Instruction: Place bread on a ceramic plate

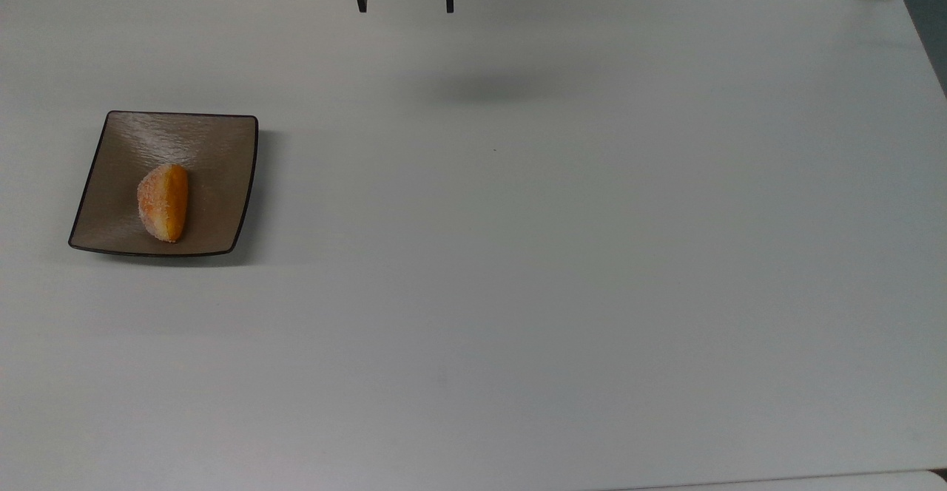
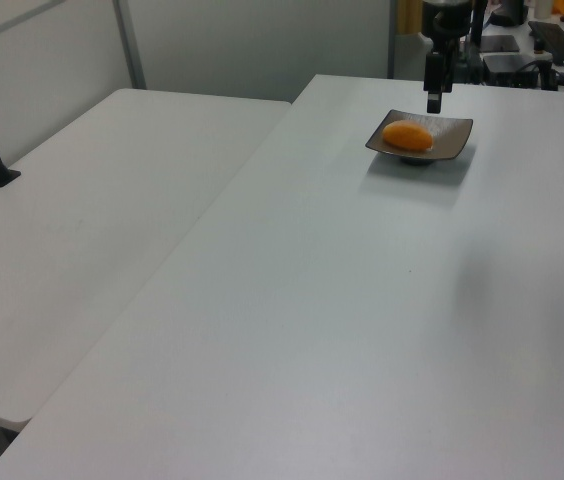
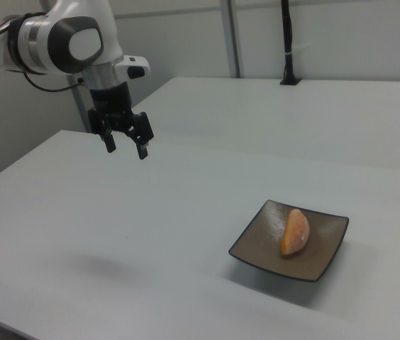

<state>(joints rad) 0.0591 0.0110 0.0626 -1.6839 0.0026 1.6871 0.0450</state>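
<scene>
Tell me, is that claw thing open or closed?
Open. The gripper hangs above the table with its two fingers clearly apart, holding nothing.

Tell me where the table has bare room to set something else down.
The table lies bare from the ceramic plate to the top view's right edge, and all along the near side. The bread fills the plate's middle. The open gripper hangs over the far edge.

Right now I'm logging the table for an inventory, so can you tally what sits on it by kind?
Bread: 1, lying on the plate
Plate: 1, brown and square, on the white table
Total: 2 things
The end effector hangs open above the table's far edge in the top view, holding nothing.
</scene>
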